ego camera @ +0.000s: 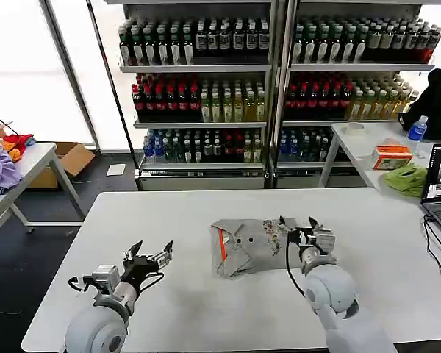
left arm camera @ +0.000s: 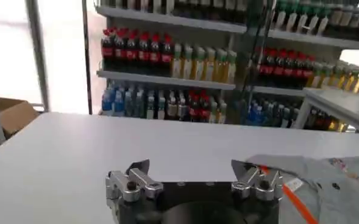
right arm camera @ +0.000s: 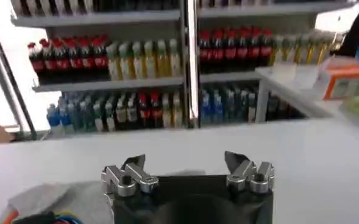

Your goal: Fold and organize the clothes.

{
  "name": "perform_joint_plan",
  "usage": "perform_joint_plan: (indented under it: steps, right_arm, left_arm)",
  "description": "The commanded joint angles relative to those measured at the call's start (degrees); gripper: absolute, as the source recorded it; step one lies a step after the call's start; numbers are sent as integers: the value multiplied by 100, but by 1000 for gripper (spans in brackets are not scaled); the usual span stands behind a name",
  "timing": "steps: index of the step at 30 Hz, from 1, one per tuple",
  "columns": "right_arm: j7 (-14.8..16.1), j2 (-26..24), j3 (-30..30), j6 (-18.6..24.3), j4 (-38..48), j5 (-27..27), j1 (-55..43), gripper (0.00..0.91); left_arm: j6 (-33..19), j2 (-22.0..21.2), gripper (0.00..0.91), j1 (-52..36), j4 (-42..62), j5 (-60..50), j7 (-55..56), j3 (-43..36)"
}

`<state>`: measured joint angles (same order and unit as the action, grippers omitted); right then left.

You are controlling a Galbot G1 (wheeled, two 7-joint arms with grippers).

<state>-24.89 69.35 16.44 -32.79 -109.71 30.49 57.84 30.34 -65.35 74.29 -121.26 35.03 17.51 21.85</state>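
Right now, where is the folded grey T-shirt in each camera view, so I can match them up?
Head view: the grey T-shirt lies mid-table, right of centre, by the right gripper.
Left wrist view: it is at the lower right corner, beyond the open left gripper.
Right wrist view: a grey corner is at the lower left.
Shared landmark: the drinks shelves behind the white table.
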Motion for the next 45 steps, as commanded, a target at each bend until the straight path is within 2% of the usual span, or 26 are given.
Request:
perform_joint_plan:
  steps: [1, 5, 9, 14, 45]
  right_arm:
    - [471, -643, 1702, 302, -1507, -1107, 1598, 907]
    - [428, -671, 2142, 536, -1421, -1008, 2296, 907]
    - [318, -443, 2290, 618, -1404, -954, 2461, 907]
    - [286, -247, 2279, 594, -1457, -985, 2435, 907]
    - [279, -118, 2198, 608, -1463, -1043, 2484, 907]
  left_arm:
    - [-781, -137, 907, 303, -215, -629, -320, 371]
    - [-874, -118, 907, 383, -219, -1040, -602, 475]
    - [-862, -141, 907, 321, -146, -949, -460, 386]
    - [-824, -75, 907, 331, -150, -946, -468, 386]
    - [-840, -115, 907, 261, 3, -1130, -687, 438]
